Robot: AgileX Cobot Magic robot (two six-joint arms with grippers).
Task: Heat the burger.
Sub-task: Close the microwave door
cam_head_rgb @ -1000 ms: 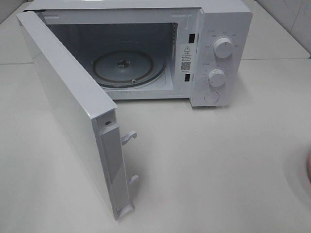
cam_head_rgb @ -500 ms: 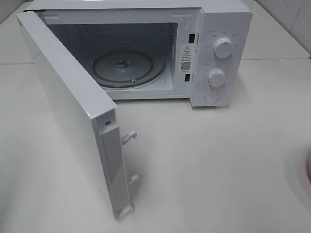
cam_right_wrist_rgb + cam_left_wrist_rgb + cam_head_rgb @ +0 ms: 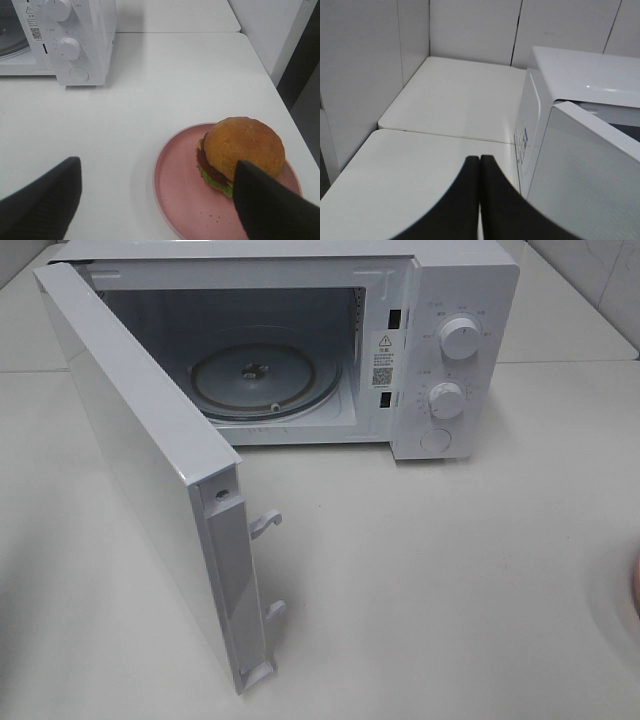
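Observation:
The burger point(image 3: 240, 150), with golden-brown bun, tomato and lettuce, sits on a pink round plate point(image 3: 180, 190) in the right wrist view. My right gripper point(image 3: 155, 192) is open above the table, its dark fingers point(image 3: 42, 197) wide apart, one finger overlapping the burger's near side. The white microwave point(image 3: 440, 350) stands at the back with its door point(image 3: 140, 460) swung wide open and an empty glass turntable point(image 3: 262, 380) inside. My left gripper point(image 3: 479, 165) is shut and empty, beside the microwave's left side. Neither gripper shows in the exterior high view.
The white table point(image 3: 430, 570) spreads in front of the microwave. The open door juts far forward on the left. A sliver of the pink plate point(image 3: 636, 585) shows at the right edge. White walls point(image 3: 365, 75) close in behind and to the left.

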